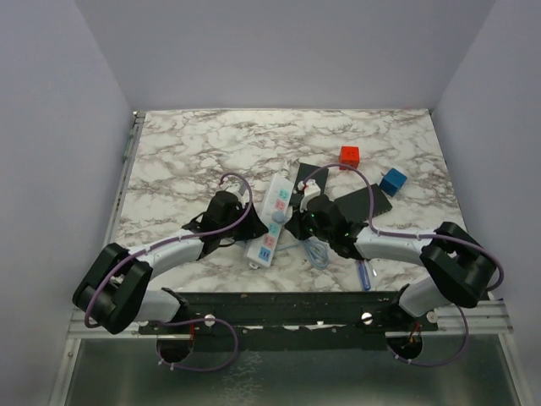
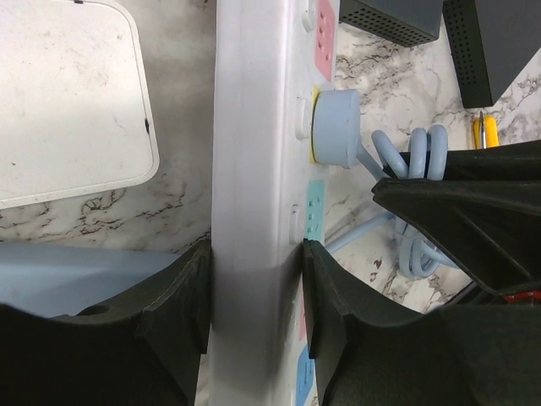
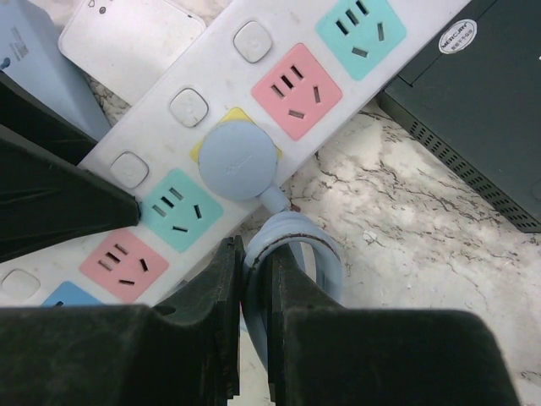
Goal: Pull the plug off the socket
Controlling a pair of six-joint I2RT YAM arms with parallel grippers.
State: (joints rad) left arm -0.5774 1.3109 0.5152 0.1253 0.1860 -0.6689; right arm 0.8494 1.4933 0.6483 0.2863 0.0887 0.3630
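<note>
The socket (image 1: 272, 222) is a long white power strip with pink, green and blue outlet panels, lying at an angle at mid-table. A round light-blue plug (image 3: 237, 160) sits in one of its middle outlets, over a yellow panel. My left gripper (image 2: 256, 254) is shut on the socket (image 2: 254, 169), one finger pressed against each long side, just below the plug (image 2: 336, 127). My right gripper (image 3: 255, 254) is shut on the plug's coiled light-blue cable (image 3: 292, 237), a short way from the plug body.
A white flat box (image 2: 68, 101) and a light-blue bar (image 2: 76, 262) lie left of the strip. Black boxes (image 3: 482, 127) stand on its right. A red cube (image 1: 349, 156) and a blue cube (image 1: 392, 182) sit further back right.
</note>
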